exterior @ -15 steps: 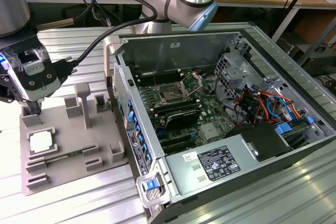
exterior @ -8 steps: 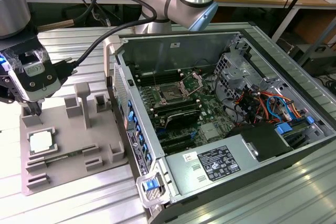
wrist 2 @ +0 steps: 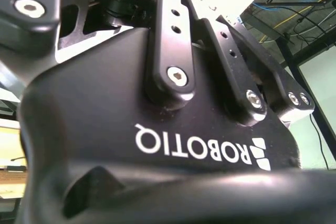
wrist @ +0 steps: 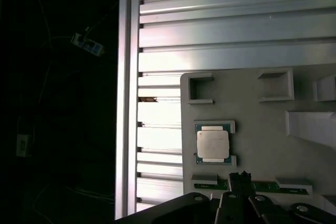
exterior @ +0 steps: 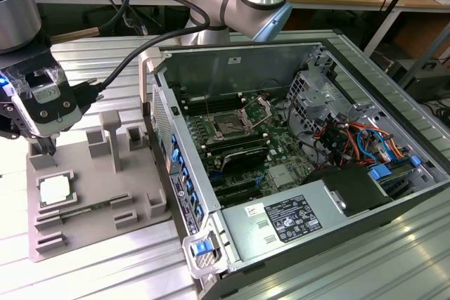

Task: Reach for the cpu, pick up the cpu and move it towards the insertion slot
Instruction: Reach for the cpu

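The cpu (exterior: 56, 189), a small square chip with a whitish metal top, lies flat in a recess of the grey fixture plate (exterior: 98, 201) at the exterior view's left. My gripper (exterior: 43, 151) hangs just above and behind it, fingers together and holding nothing. In the first wrist view the cpu (wrist: 212, 144) sits a short way from my shut gripper (wrist: 239, 177). The insertion slot (exterior: 230, 126), a dark square with a silver frame and raised lever bracket, lies on the motherboard inside the open computer case. The second wrist view shows the gripper's black housing (wrist 2: 157, 129) up close.
The open case's metal wall (exterior: 158, 103) rises between the fixture plate and the motherboard. Grey upright posts (exterior: 112, 135) stand on the plate near the cpu. Inside the case are a power supply (exterior: 295, 216), a drive cage (exterior: 309, 93) and coloured cables (exterior: 358, 138). Everything rests on a slatted aluminium table (exterior: 105, 272).
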`<state>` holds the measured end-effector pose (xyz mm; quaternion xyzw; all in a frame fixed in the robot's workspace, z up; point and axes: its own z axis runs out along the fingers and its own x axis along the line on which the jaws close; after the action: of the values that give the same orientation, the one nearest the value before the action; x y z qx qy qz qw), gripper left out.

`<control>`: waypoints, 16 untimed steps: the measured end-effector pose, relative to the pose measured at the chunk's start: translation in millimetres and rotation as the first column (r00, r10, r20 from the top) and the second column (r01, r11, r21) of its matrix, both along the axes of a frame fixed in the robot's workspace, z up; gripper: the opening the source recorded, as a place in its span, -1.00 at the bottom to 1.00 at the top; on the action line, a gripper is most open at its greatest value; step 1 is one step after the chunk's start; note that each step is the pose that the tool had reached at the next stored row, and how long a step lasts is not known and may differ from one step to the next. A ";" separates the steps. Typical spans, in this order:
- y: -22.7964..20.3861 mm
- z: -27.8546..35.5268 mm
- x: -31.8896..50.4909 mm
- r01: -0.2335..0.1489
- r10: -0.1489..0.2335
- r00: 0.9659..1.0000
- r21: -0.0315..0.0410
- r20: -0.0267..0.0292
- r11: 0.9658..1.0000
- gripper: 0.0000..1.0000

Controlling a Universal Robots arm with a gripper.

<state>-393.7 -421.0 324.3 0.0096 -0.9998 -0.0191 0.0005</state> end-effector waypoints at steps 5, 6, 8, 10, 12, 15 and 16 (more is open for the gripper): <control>0.0 -1.5 0.0 0.000 0.000 1.000 0.000 0.000 1.000 -0.79; 0.0 -1.7 -0.1 0.000 0.000 1.000 0.000 0.000 1.000 -0.79; 0.0 -2.1 -0.1 0.000 0.000 1.000 0.000 0.000 1.000 -0.79; 0.0 -2.6 -0.1 0.000 0.000 1.000 0.000 0.000 1.000 -0.79; 0.0 -3.0 -0.1 0.000 0.000 1.000 0.000 0.000 1.000 -0.79; 0.0 -4.5 -0.1 0.000 0.000 1.000 0.000 0.000 1.000 -0.79; 0.0 -4.9 -0.1 0.000 0.000 1.000 0.000 0.000 1.000 -0.79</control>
<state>-393.8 -421.0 319.4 0.0096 -0.9998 -0.0191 0.0005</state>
